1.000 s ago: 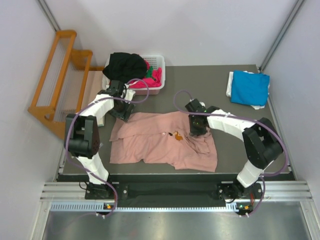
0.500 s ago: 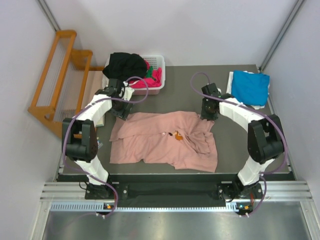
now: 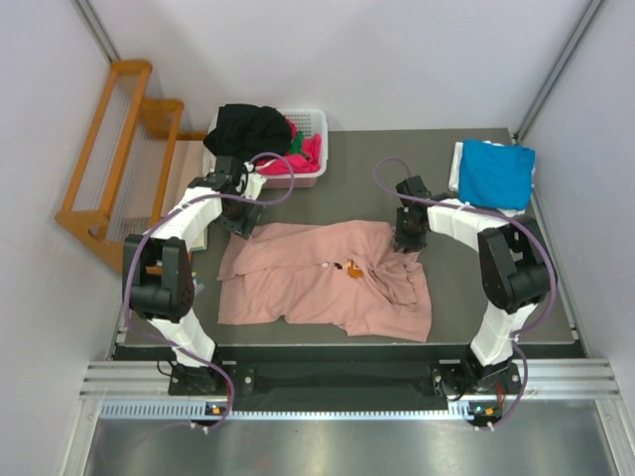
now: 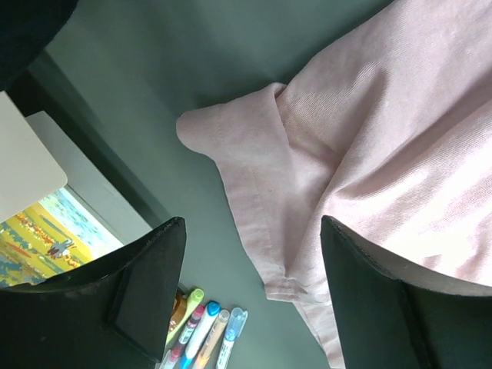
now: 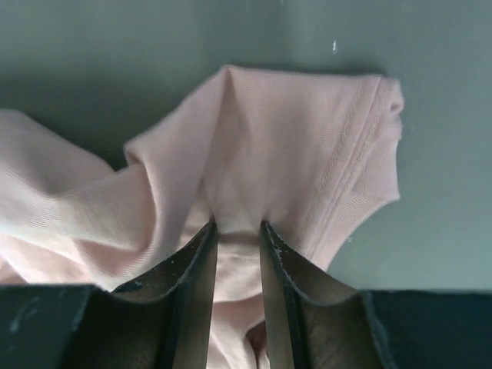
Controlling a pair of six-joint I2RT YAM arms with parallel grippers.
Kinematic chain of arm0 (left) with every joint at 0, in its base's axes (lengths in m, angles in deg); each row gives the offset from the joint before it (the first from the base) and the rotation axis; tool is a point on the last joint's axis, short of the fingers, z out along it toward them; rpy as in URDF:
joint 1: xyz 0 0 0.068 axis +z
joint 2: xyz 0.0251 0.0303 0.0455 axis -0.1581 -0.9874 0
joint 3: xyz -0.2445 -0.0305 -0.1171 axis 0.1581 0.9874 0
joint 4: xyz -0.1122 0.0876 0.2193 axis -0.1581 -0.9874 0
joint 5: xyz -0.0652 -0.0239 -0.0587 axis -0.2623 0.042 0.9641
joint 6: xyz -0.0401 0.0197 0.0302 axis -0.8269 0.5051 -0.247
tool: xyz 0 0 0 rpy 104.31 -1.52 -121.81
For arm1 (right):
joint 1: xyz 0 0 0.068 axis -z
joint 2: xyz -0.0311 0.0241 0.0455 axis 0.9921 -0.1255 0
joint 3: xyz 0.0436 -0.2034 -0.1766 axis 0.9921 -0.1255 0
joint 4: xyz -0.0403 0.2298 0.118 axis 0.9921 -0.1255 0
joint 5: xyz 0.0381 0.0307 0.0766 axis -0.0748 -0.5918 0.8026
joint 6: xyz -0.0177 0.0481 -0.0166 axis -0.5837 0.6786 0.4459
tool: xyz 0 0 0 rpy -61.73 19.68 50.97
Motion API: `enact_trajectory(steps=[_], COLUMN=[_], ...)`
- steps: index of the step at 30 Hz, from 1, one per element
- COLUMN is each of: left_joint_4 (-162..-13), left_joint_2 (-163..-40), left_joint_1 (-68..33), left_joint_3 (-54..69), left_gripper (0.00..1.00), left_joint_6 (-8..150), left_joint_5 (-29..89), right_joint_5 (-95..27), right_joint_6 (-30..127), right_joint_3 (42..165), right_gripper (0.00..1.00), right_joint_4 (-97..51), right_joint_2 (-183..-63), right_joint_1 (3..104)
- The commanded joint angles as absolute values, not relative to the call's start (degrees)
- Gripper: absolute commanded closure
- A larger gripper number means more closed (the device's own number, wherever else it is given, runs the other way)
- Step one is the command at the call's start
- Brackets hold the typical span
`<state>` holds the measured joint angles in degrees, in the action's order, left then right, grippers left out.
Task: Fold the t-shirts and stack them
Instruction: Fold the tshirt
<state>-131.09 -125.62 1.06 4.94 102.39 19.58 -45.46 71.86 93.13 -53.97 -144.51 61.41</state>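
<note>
A salmon-pink t-shirt (image 3: pixel 327 283) with a small orange-dark chest print lies spread and rumpled on the dark table (image 3: pixel 466 288). My right gripper (image 3: pixel 409 239) is at its far right corner, part open over the pink cloth (image 5: pixel 292 169). My left gripper (image 3: pixel 243 226) hangs open over the shirt's far left sleeve (image 4: pixel 246 154), with both fingers clear of the cloth (image 4: pixel 254 229). A folded bright blue t-shirt (image 3: pixel 494 174) lies at the far right.
A white slatted basket (image 3: pixel 316 121) at the back left holds black (image 3: pixel 248 127), magenta (image 3: pixel 303 154) and green shirts. Several marker pens (image 4: pixel 201 332) and a picture book (image 4: pixel 38 231) lie on the table's left side. A wooden rack (image 3: pixel 117 149) stands off to the left.
The right gripper has moved only a short way, near the shirt's far right corner. The left arm has barely moved.
</note>
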Motion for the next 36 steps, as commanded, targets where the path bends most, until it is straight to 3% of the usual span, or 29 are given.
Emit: enact_trajectory(steps=[1,14,21,29,32,34,36], left_joint_4=[-131.91,-132.62,-132.97,-132.97,-133.06,-133.06,-133.14], left_joint_2=[-121.96,-118.18,-118.01,-117.30,-116.69,-116.60,-116.51], left_joint_1=[1.01,1.01,1.01,1.01,1.01,1.01,1.01], left_joint_3=[3.85,4.73,4.90,5.08,5.25,5.34,5.26], left_gripper=[0.25,0.25,0.25,0.25,0.25,0.25,0.25], left_joint_6=[103.91,105.85,106.02,106.20,106.37,106.37,106.11], left_joint_5=[18.26,16.41,16.32,16.32,16.32,16.41,16.41], right_joint_5=[-46.80,-49.36,-51.29,-53.84,-52.61,-52.96,-52.96], right_joint_6=[72.64,71.94,71.59,70.10,70.10,69.66,68.87], right_joint_3=[94.03,99.04,108.08,118.73,117.25,115.05,113.12], right_gripper=[0.71,0.72,0.78,0.78,0.67,0.54,0.50], right_joint_4=[-52.82,-52.74,-54.41,-59.15,-58.89,-58.71,-59.50], right_joint_2=[-147.35,-150.69,-155.70,-160.97,-157.05,-154.31,-150.18], right_joint_1=[63.89,77.25,81.29,82.35,81.57,78.76,75.34])
